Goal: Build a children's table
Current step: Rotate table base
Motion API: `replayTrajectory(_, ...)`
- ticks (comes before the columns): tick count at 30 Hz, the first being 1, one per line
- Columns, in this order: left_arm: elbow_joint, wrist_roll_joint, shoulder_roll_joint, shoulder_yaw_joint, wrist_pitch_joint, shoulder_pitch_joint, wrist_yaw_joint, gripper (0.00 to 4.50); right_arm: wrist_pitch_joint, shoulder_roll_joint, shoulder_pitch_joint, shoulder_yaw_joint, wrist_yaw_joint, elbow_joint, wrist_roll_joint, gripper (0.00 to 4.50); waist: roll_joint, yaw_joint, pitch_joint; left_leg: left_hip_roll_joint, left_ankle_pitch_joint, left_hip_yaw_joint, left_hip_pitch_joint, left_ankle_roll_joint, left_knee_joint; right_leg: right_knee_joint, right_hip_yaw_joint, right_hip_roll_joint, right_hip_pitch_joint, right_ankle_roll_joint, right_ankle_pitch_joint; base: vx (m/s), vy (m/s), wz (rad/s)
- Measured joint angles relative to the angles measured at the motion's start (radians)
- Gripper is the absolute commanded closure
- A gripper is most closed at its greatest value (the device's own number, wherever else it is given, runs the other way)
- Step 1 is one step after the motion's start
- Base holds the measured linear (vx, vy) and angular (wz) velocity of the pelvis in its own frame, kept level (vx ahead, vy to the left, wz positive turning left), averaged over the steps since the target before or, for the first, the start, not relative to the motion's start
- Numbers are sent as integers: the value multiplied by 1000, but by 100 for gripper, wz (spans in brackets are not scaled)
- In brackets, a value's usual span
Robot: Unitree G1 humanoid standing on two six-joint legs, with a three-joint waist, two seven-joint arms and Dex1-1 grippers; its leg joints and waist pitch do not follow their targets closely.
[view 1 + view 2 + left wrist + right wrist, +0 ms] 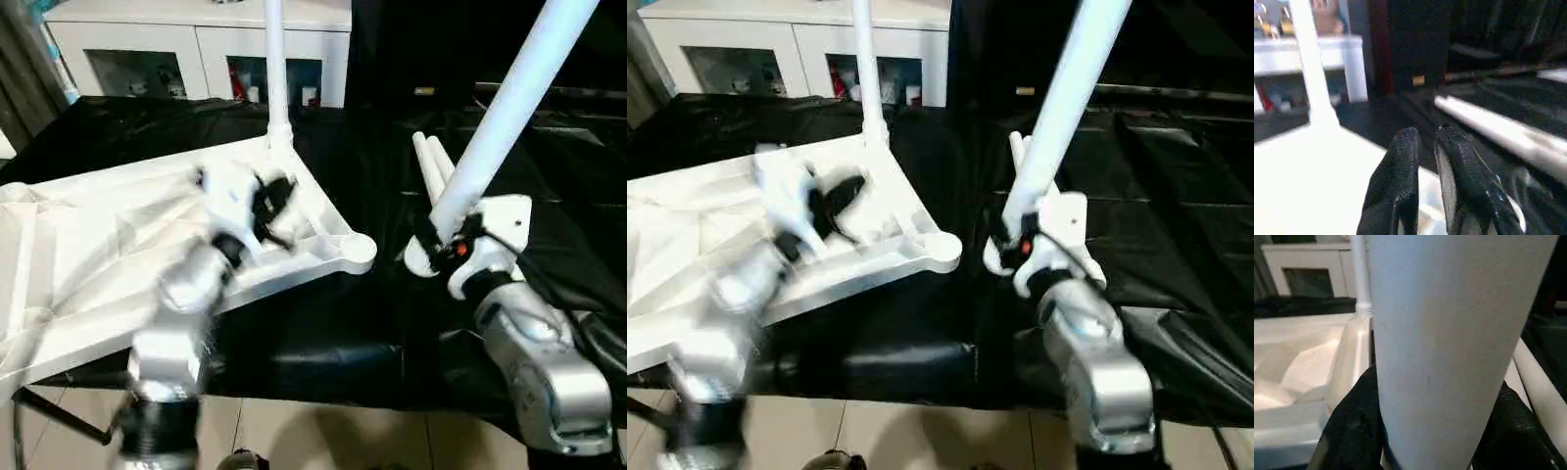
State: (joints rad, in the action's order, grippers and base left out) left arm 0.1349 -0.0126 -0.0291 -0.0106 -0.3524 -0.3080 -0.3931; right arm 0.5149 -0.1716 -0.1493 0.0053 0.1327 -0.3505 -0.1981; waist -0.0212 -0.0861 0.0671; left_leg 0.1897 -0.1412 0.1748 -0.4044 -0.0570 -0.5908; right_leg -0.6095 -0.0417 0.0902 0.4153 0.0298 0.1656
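Note:
The children's table top [108, 245] lies upside down on the black cover, ribs up. One white leg [276, 69] stands upright in its far corner socket. The near corner socket [359, 251] holds no leg. My left gripper [279, 208] hovers over the top near that far corner, its fingers [1400, 161] a little apart with nothing between them. My right gripper [441, 240] is shut on the lower end of a second leg [514, 93], which leans up and to the right, just right of the near socket. Two more legs [431, 162] lie behind it.
A white cabinet [196, 39] with glass-fronted shelves stands behind the table. Black sheeting [343, 333] covers the work surface, which drops off at its front edge to a tiled floor [323, 436].

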Motion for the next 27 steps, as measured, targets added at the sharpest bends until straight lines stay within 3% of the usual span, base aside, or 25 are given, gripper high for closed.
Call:
replayTrajectory(2, 2, 19, -1, -24, -2, 3, 17, 369, -9, -14, 7, 22, 1, -1, 21, 261, 0, -1, 0, -3, 0, -7, -7, 0, 1, 0, -7, 3, -2, 0, 0, 0, 0, 0)
replayTrajectory(3, 12, 28, 4, -36, -16, 3, 32, 369, -18, -19, 28, 26, 0, -10, 37, 261, -6, 4, -3, -12, 0, -32, -20, 0, 1, 7, -30, 10, -8, 0, 0, 0, 0, 0)
replayTrajectory(5, 32, 31, 11, -36, -31, 11, 52, 369, -19, -19, 41, 31, 0, -12, 45, 261, -10, 9, -3, -19, 0, -59, -28, 0, 3, 16, -66, 22, -18, 0, 0, 10, -13, 45)
replayTrajectory(6, 40, 33, 11, -34, -40, 18, 64, 369, -19, -19, 40, 34, 1, -12, 45, 261, -14, 9, -2, -20, 0, -69, -34, 0, 3, 19, -85, 28, -26, -1, 1, 23, -16, 49)
replayTrajectory(8, 45, 37, 13, -28, -55, 36, 85, 369, -21, -10, 42, 31, 3, -12, 43, 261, -22, 11, 0, -18, -1, -79, -30, 1, 4, 29, -111, 32, -47, 0, 6, 8, -27, 43)
replayTrajectory(11, 47, 38, 12, 1, -69, 51, 106, 369, -24, 11, 39, 31, 5, -14, 30, 261, -31, 10, 13, -9, -6, -67, 18, 3, 5, 34, -107, 23, -86, 4, 23, 2, -9, 12)
replayTrajectory(12, 54, 38, 7, 1, -69, 51, 109, 369, -26, 10, 39, 29, 5, -15, 30, 261, -33, 12, 16, -5, -6, -62, 32, 2, 8, 22, -98, 19, -102, 1, 44, 0, 0, 0)
replayTrajectory(13, 60, 38, 7, -2, -70, 50, 111, 369, -27, 9, 40, 25, 5, -16, 30, 261, -27, 13, 18, -6, -6, -52, 43, 2, 11, -7, -78, 18, -101, -6, 70, 0, 0, 0)
replayTrajectory(14, 61, 38, 8, -7, -70, 51, 113, 369, -28, 7, 40, 23, 5, -16, 30, 261, -20, 16, 20, -9, -6, -42, 58, 2, 12, -17, -58, 18, -102, -6, 78, 55, -32, 2)
replayTrajectory(15, 64, 38, 11, -15, -73, 52, 113, 369, -32, 2, 42, 21, 5, -16, 31, 261, -13, 22, 24, -13, -32, -28, 75, -8, 8, -16, -50, 17, -104, -2, 79, 55, -32, 2)
replayTrajectory(16, 68, 38, 12, -18, -74, 54, 114, 369, -35, 1, 41, 21, 6, -16, 31, 261, -11, 22, 23, -13, -57, -23, 77, -11, 2, -12, -51, 19, -105, -2, 80, 67, -35, -4)
replayTrajectory(17, 75, 37, 13, -23, -76, 53, 115, 369, -44, -1, 40, 18, 6, -17, 31, 261, -17, 22, 19, -12, -96, -23, 71, -4, -12, 1, -58, 25, -112, -2, 80, 114, 2, -26)
replayTrajectory(18, 79, 37, 16, -32, -79, 52, 116, 369, -45, -2, 42, 11, 7, -16, 31, 261, -19, 22, 17, -12, -104, -30, 62, 7, -10, 10, -65, 24, -119, -2, 80, 114, 2, -26)
replayTrajectory(19, 80, 36, 18, -42, -83, 51, 116, 369, -45, -2, 45, 3, 8, -17, 31, 261, -26, 28, 11, -9, -102, -31, 62, 5, -9, 15, -69, 22, -121, -2, 80, 144, 23, -22)
replayTrajectory(22, 81, 30, 20, -46, -95, 51, 120, 369, -47, -10, 45, -5, 11, -17, 38, 261, -28, 45, -1, -2, -82, -33, 59, -4, -8, 25, -68, 16, -121, -1, 79, 109, 28, -8)
replayTrajectory(24, 81, 27, 19, -40, -103, 51, 127, 369, -47, -21, 44, 9, 22, -17, 44, 261, -30, 54, -16, -1, -65, -36, 62, 1, -10, 32, -56, 8, -122, -1, 76, 134, 42, -4)
replayTrajectory(25, 80, 26, 19, -40, -104, 49, 129, 369, -48, -30, 46, 14, 27, -17, 46, 261, -32, 61, -20, -16, -67, -53, 45, 13, -13, 45, -70, 12, -136, 8, 72, 154, 59, 20)
replayTrajectory(27, 85, 24, 26, -44, -105, 47, 135, 369, -49, -53, 46, 24, 31, -16, 63, 261, -38, 60, -25, -30, -76, -84, 29, 40, -16, 77, -114, 25, -161, 18, 78, 156, 57, 53)
